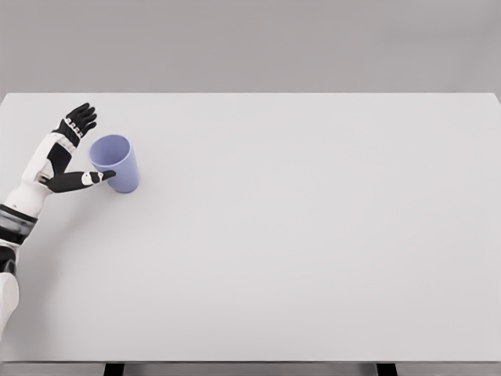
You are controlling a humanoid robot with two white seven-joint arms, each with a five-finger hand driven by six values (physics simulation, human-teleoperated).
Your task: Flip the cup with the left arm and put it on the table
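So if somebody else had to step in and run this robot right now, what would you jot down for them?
Left hand: open, fingers spread, right beside the cup, thumb tip at its side; not gripping it.
Right hand: out of view.
Cup: light purple, at the left of the white table, mouth up and standing upright.
Done: either the hand has only come up to the cup or it has just let go; one picture cannot tell.
Left: if not yet flipped, grasp it, flip it and set it on the table.
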